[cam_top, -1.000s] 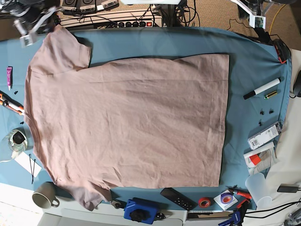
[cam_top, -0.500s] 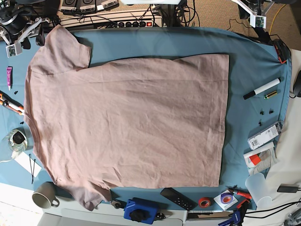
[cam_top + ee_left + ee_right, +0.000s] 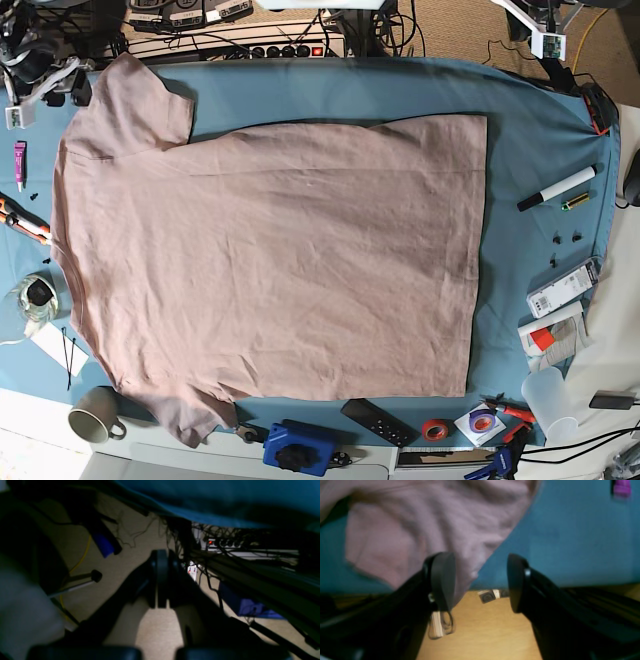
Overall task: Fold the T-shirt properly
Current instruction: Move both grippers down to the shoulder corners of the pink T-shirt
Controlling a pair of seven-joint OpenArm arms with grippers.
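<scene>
The T-shirt [image 3: 270,250] lies spread flat across the tabletop [image 3: 540,150], ready for folding. At the frame's upper left, the right hand [image 3: 480,580] hovers released beside a sleeve, likely lining up a grasp. The left hand [image 3: 160,580] is clenched, empty, off-table.

Matt wrinkled cotton T-shirt [image 3: 270,250] on smooth cloth [image 3: 540,130].

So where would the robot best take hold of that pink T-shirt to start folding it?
Probably at the sleeve in the far left corner of the T-shirt. The fabric lies flat, so only an edge gives the fingers something to pinch. The right gripper hangs open right beside that sleeve, so coming in from the table's corner and sliding onto the hem looks easiest.
</scene>
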